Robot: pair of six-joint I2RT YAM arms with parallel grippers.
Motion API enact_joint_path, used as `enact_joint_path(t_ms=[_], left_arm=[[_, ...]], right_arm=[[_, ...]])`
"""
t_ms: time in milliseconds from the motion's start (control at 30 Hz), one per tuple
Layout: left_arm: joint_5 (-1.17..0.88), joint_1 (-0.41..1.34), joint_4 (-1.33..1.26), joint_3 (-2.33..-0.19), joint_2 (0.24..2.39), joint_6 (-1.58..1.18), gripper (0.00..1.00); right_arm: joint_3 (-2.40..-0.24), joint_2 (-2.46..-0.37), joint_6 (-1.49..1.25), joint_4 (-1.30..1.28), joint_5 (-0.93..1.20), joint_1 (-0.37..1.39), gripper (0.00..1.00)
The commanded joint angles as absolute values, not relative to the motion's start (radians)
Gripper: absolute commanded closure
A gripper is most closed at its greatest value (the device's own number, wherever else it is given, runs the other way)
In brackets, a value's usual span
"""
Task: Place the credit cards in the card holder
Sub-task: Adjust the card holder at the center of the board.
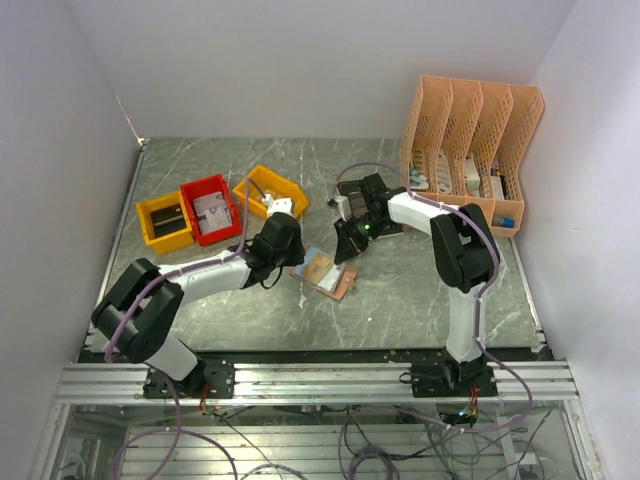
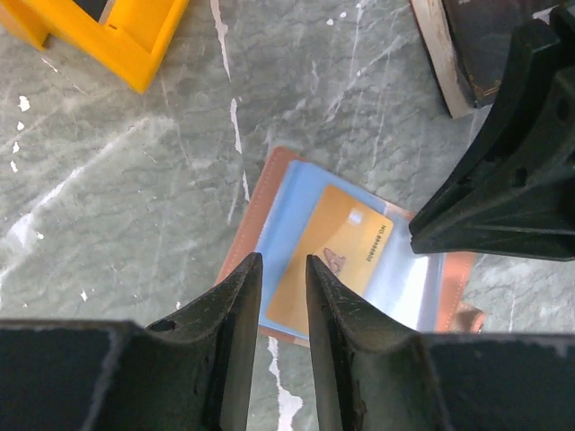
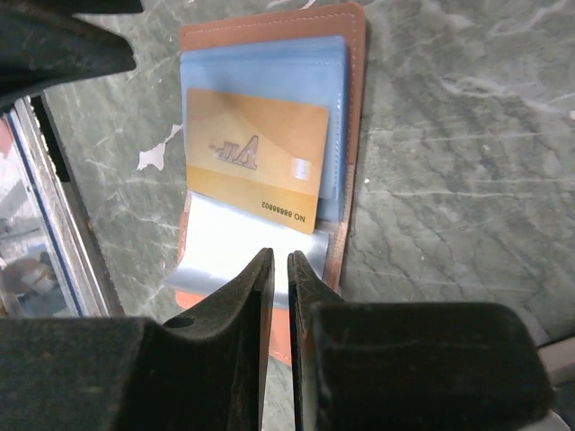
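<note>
Top view: one card holder (image 1: 344,286) with one gold card (image 1: 320,268). My left gripper (image 2: 283,260) is open a bit, right gripper (image 3: 280,257) almost closed.

Plain white walls (image 1: 300,60) enclose a grey-green marbled table (image 1: 400,300) with an aluminium rail (image 1: 320,382) along its near edge.

Note the card holder (image 3: 356,108): a matt, tan, leather-like cover with a stitched edge. Its sleeves (image 3: 269,67) are clear, glossy, bluish plastic. The orange-gold card (image 3: 256,135) has a smooth sheen and raised print. Your table (image 3: 449,135) looks like smooth grey-green marble, and the yellow bin (image 2: 135,45) like hard plastic.
</note>
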State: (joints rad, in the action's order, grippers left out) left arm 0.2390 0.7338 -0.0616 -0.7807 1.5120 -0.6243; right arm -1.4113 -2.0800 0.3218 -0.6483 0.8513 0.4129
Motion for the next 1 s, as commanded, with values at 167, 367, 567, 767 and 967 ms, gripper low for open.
enact_joint_path(t_ms=[167,367,567,767,967], left_arm=[[-0.054,0.596,-0.162,-0.743,1.571,-0.577,0.61],[-0.092,0.568,-0.182,-0.723,1.617,-0.567,0.61],[-0.127,0.548,-0.198,-0.7,1.637,-0.55,0.63],[-0.154,0.542,-0.211,-0.679,1.642,-0.545,0.65],[-0.192,0.543,-0.237,-0.648,1.642,-0.552,0.67]], right_arm=[[-1.4,-2.059,0.408,-0.644,0.793,0.47,0.88],[-1.419,-2.077,0.461,-0.683,0.766,0.513,0.87],[-1.416,-2.071,0.523,-0.706,0.741,0.544,0.86],[-1.403,-2.072,0.544,-0.692,0.68,0.569,0.86],[-1.399,-2.069,0.489,-0.633,0.653,0.569,0.86]])
